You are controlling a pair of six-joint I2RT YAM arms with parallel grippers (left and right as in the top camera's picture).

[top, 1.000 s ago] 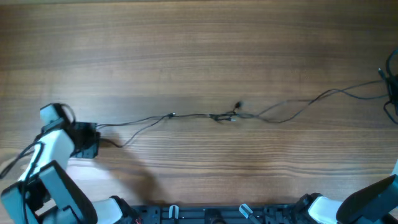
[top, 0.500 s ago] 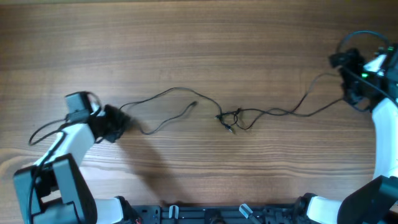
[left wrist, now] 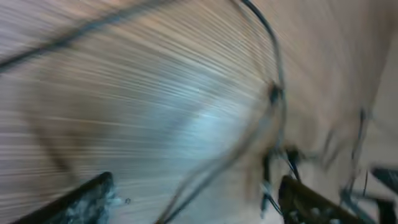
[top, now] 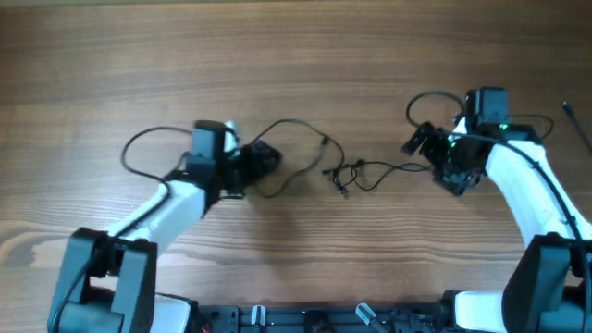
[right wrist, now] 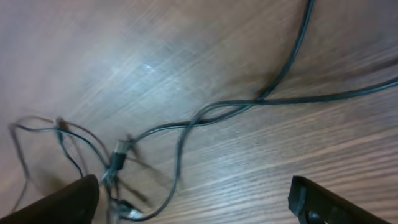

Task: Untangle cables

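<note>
The cables (top: pixel 348 174) are thin black wires bunched in a small knot at mid-table. A slack loop (top: pixel 305 129) runs from the knot to the left, and a strand (top: pixel 398 167) runs to the right. My left gripper (top: pixel 258 165) is left of the knot and open. In the blurred left wrist view a wire (left wrist: pixel 211 174) lies on the wood between its fingers (left wrist: pixel 87 199). My right gripper (top: pixel 435 161) is right of the knot, also open. In the right wrist view a wire (right wrist: pixel 177 162) curves across the gap between its fingers (right wrist: pixel 329 202), with the knot (right wrist: pixel 115 163) by the left finger.
The wooden table (top: pixel 296 55) fills the view. Thicker arm cables loop beside each wrist, one on the left (top: pixel 139 148) and one on the right (top: pixel 424 100). A dark object (top: pixel 578 125) sits at the far right edge. The arm bases (top: pixel 314 319) line the near edge.
Both arms have swung in from the table's sides toward the knot. Both grippers have gone from shut to open. The taut wires have fallen slack into loops.
</note>
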